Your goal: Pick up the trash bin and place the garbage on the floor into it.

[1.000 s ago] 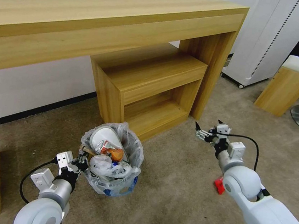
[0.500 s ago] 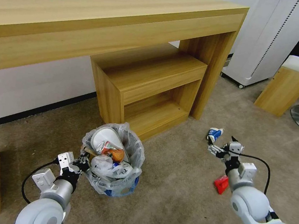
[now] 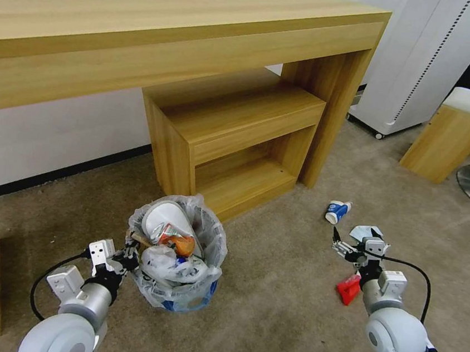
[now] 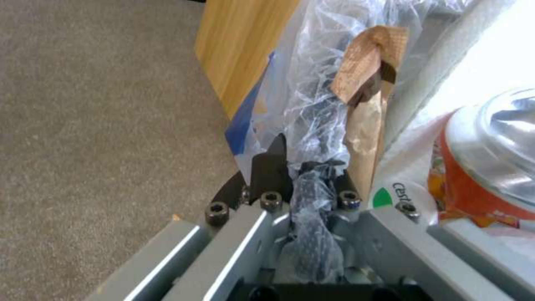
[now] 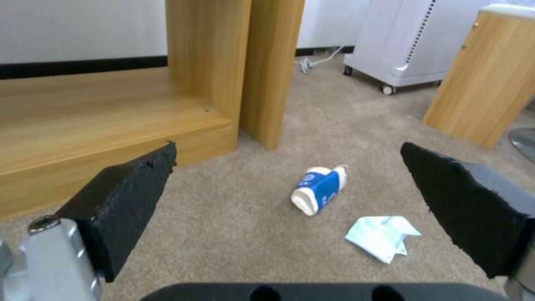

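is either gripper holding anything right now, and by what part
The left gripper is shut on the trash bin, pinching its bag-lined rim. The right gripper is open, holding nothing.

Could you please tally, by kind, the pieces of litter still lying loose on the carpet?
Blue-and-white cup: 1
Pale tissue: 1
Red wrapper: 1
Total: 3

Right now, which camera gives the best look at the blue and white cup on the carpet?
The right wrist view: the blue-white cup lies on its side, framed by the open right gripper. The head view shows it small, beyond that gripper.
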